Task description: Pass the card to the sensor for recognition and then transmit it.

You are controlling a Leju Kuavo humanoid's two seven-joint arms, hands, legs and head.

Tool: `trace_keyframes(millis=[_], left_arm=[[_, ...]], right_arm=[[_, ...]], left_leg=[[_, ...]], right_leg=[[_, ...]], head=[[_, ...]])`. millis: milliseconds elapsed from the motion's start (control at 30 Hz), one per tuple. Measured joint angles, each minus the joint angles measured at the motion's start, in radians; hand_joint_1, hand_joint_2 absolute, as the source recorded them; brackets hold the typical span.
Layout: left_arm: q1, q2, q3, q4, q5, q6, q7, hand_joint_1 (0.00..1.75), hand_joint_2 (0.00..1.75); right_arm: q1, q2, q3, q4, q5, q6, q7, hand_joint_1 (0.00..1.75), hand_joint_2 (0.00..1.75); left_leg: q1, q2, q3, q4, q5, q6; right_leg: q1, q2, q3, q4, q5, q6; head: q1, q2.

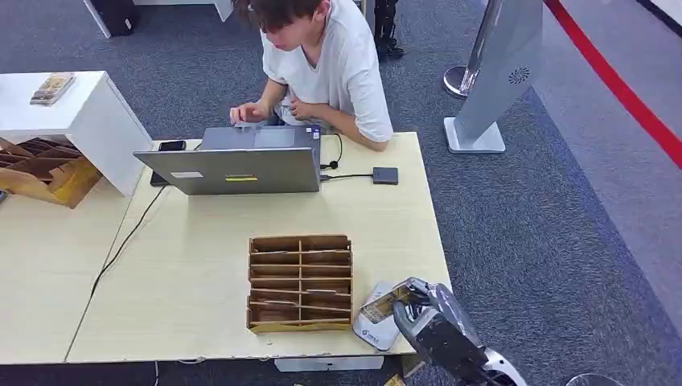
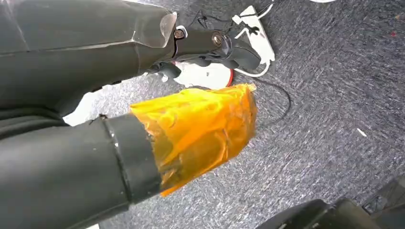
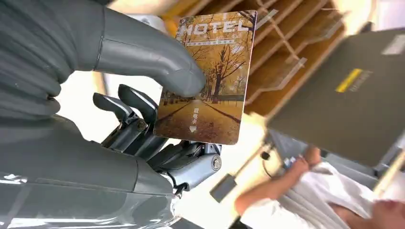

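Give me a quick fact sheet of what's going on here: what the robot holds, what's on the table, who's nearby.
Right hand: pinches a hotel key card between thumb and fingers, at the table's near right corner
Card: autumn-tree picture, "HOTEL" printed on it
Left hand: hangs over grey carpet, holds nothing, orange tape on one finger
Table: wooden slotted card rack, open laptop, small dark square device on a cable
Person: white shirt, sits at the far side, working on the laptop

Surfaces you're seeing

Your glossy printed card (image 3: 210,71) sits against smooth grey plastic fingers (image 3: 138,102); matt cardboard organiser (image 1: 300,283), pale wood-look table (image 1: 185,273), rough carpet (image 1: 547,241).
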Motion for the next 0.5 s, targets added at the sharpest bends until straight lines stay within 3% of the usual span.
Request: trace_keyframes(millis=[200, 500], left_arm=[[0.0, 0.002, 0.001, 0.0, 0.0, 0.0, -0.01, 0.0, 0.0], [0.0, 0.003, 0.004, 0.0, -0.003, 0.0, -0.014, 0.0, 0.0]], right_arm=[[0.003, -0.04, 0.027, 0.021, -0.009, 0.0, 0.027, 1.75, 1.75], [-0.012, -0.053, 0.051, 0.065, -0.018, 0.001, 0.071, 1.75, 1.75]], left_leg=[[0.0, 0.0, 0.0, 0.0, 0.0, 0.0], [0.0, 0.0, 0.0, 0.0, 0.0, 0.0]], right_leg=[[0.0, 0.0, 0.0, 0.0, 0.0, 0.0], [0.0, 0.0, 0.0, 0.0, 0.0, 0.0]], head=[[0.0, 0.0], [0.0, 0.0]])
